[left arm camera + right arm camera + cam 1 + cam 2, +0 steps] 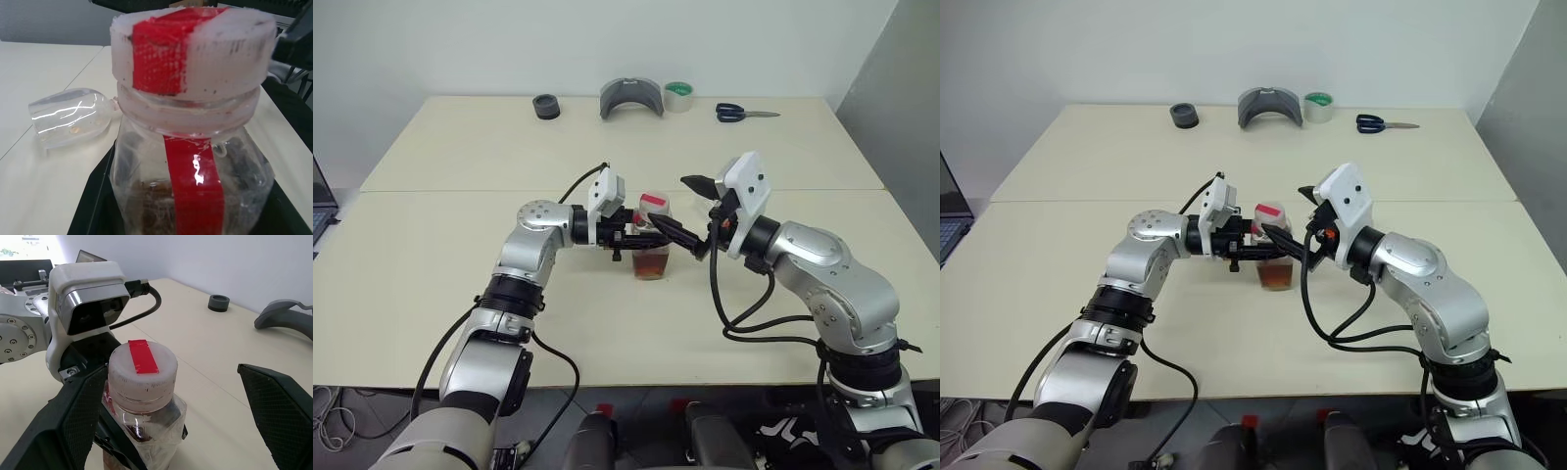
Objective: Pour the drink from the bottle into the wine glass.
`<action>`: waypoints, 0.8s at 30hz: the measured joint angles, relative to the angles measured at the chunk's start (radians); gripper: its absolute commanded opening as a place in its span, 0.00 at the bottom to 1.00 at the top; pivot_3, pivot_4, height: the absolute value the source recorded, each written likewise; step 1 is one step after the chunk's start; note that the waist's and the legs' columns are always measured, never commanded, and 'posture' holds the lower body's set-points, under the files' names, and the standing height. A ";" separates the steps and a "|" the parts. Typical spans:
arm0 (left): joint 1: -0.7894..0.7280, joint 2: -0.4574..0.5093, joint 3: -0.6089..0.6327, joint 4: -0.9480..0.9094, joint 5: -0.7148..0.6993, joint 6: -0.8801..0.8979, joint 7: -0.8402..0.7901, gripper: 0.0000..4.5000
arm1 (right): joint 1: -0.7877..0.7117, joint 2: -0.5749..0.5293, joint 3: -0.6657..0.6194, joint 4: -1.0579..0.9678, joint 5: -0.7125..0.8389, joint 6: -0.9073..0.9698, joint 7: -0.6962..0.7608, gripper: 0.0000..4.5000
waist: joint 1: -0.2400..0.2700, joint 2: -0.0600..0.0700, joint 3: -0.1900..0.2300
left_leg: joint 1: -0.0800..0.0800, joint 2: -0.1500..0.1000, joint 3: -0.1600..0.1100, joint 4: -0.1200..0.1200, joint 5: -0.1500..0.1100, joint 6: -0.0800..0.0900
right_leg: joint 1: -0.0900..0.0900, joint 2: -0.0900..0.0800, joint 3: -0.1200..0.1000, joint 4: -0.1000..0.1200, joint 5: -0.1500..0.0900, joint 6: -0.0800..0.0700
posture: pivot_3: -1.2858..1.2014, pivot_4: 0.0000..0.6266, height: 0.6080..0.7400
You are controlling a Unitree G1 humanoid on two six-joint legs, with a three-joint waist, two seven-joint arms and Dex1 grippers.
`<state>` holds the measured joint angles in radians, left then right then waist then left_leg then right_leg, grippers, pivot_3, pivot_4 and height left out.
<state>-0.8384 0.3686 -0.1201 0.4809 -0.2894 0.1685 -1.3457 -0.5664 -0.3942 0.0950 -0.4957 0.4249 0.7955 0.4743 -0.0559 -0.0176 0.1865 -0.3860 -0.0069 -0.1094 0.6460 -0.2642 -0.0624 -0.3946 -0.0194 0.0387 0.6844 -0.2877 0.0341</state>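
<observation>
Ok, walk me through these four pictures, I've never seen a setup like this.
A two-armed robot stands at a cream table. The two wide pictures come from cameras in its head, looking down over its arms; the two close ones come from a camera on each wrist. Its left hand is shut on a small clear bottle of reddish-brown drink, with the red-and-white cap on. Its right hand is open with one finger on each side of the cap. A wine glass lies on its side nearby. At the far edge: scissors, tape roll, grey curved part, black ring.

One bottle (652, 241), one wine glass (71, 121), one scissors (744, 113).
</observation>
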 measured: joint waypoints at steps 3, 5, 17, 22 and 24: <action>0.000 0.000 0.000 0.000 0.000 -0.001 0.000 0.39 | 0.001 -0.002 -0.003 -0.001 0.005 0.001 0.000 1.00 | 0.000 0.000 0.000 | 0.000 0.000 0.000 0.000 0.000 0.000 | 0.000 0.000 0.000 0.000 0.000 0.000 | 0.52 0.24 1.00; 0.000 0.000 0.000 0.000 0.000 -0.001 0.000 0.39 | 0.001 -0.004 -0.005 -0.001 0.009 0.001 0.000 1.00 | 0.000 0.000 0.000 | 0.000 0.000 0.000 0.000 0.000 0.000 | 0.000 0.000 0.000 0.000 0.000 0.000 | 0.52 0.24 1.00; 0.001 0.000 0.000 0.000 0.001 -0.003 0.000 0.39 | 0.003 -0.020 -0.007 -0.007 0.022 0.003 -0.001 1.00 | 0.000 0.000 0.000 | 0.000 0.000 0.000 0.000 0.000 0.000 | 0.000 0.000 0.000 0.000 0.000 0.000 | 0.52 0.24 1.00; 0.001 0.000 0.000 0.000 0.002 -0.004 0.000 0.39 | 0.003 -0.021 -0.007 -0.007 0.027 0.003 -0.001 1.00 | 0.000 0.000 0.000 | 0.000 0.000 0.000 0.000 0.000 0.000 | 0.000 0.000 0.000 0.000 0.000 0.000 | 0.52 0.24 1.00; 0.001 0.000 0.000 0.000 0.002 -0.005 0.000 0.39 | 0.003 -0.022 -0.007 -0.007 0.028 0.003 -0.001 1.00 | 0.000 0.000 0.000 | 0.000 0.000 0.000 0.000 0.000 0.000 | 0.000 0.000 0.000 0.000 0.000 0.000 | 0.52 0.24 1.00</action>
<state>-0.8378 0.3688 -0.1201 0.4810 -0.2871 0.1638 -1.3460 -0.5633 -0.4159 0.0880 -0.5024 0.4524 0.7988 0.4728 -0.0559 -0.0176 0.1865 -0.3861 -0.0070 -0.1093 0.6460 -0.2642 -0.0624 -0.3946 -0.0194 0.0387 0.6844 -0.2877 0.0341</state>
